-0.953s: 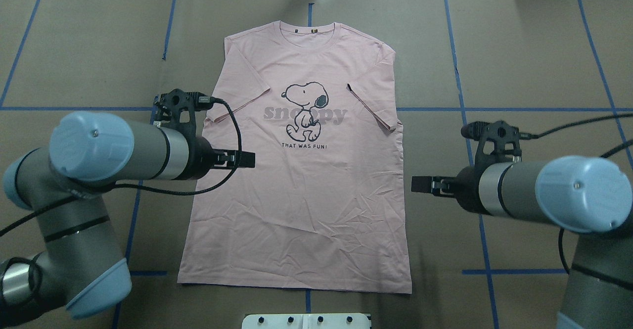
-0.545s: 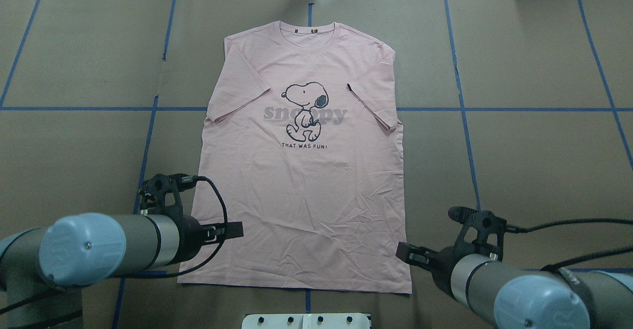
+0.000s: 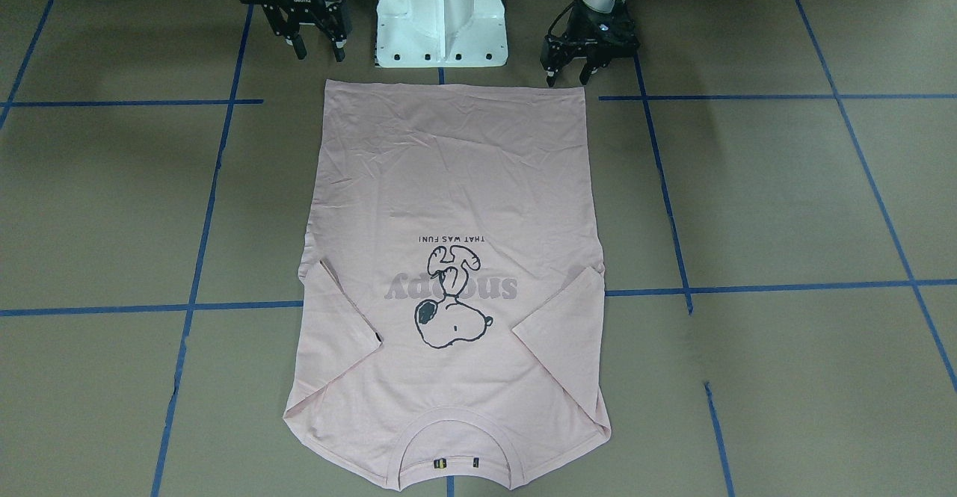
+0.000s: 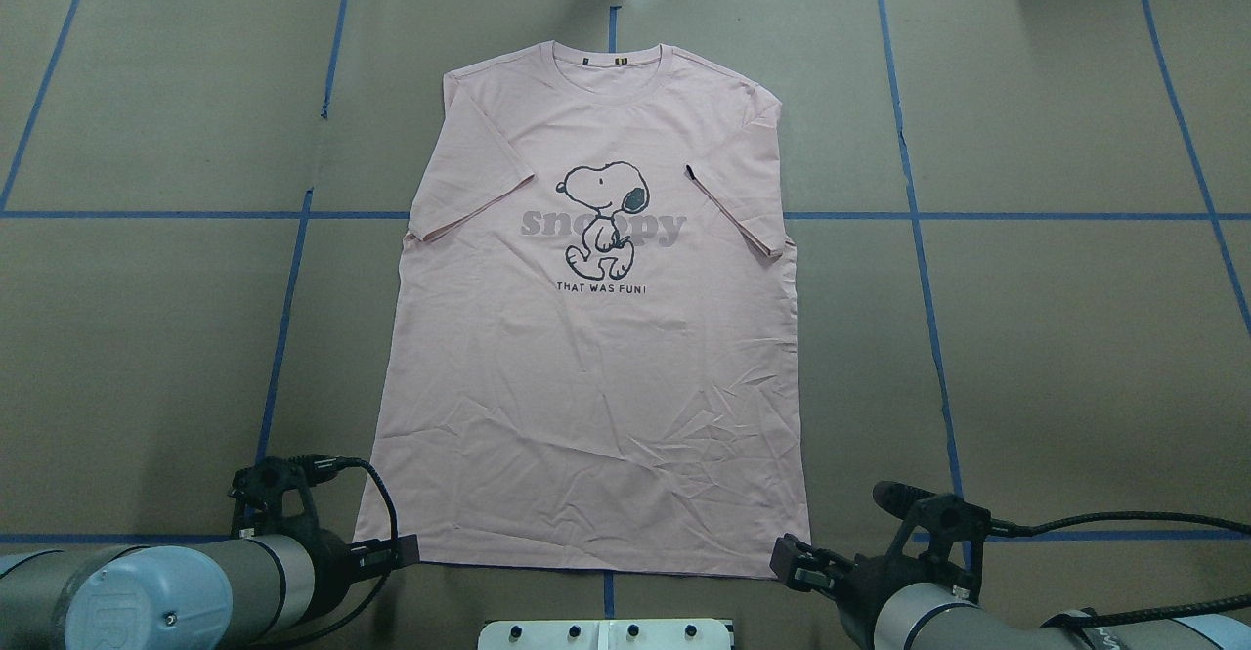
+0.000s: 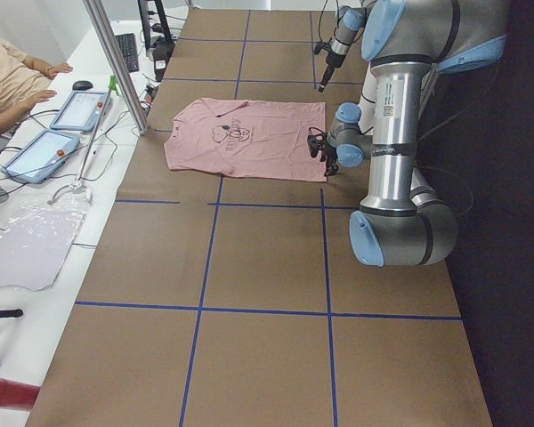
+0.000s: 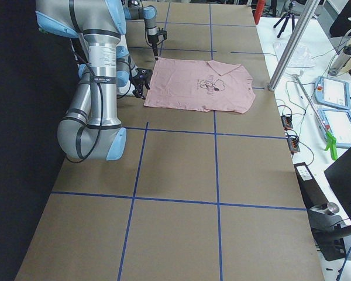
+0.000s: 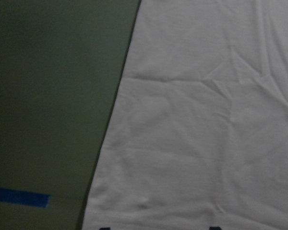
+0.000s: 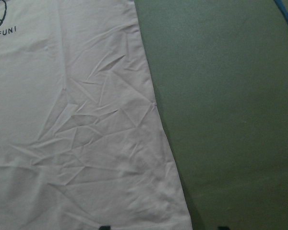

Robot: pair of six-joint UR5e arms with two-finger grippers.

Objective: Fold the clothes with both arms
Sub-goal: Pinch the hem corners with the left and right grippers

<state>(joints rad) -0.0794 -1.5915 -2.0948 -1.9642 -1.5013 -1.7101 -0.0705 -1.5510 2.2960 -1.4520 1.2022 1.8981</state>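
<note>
Pedestal: white base at the robot's edge of the tabletop, between the two arms.
Left hand: low over the tabletop, just at the T-shirt's near hem corner on the robot's left; fingers spread wide with nothing between them. Its wrist camera shows both fingertips at the hem, by the shirt's side edge. Contact with the cloth cannot be told.
Right hand: by the other near hem corner, a little back from the hem toward the robot; fingers also spread wide and empty. Its wrist camera shows one fingertip over pink cloth and one over bare brown tabletop.
T-shirt: pale pink, lying flat and print-up in the middle of the tabletop, hem toward the robot, lightly creased in its lower half.
Print: black-outlined Snoopy over grey lettering, with "THAT WAS FUN!" beneath.
Sleeves: both folded inward onto the chest, one on the robot's left, the other on its right.
Collar: ribbed, at the far end.
Tape lines: blue grid on the brown tabletop, passing under the shirt.
</note>
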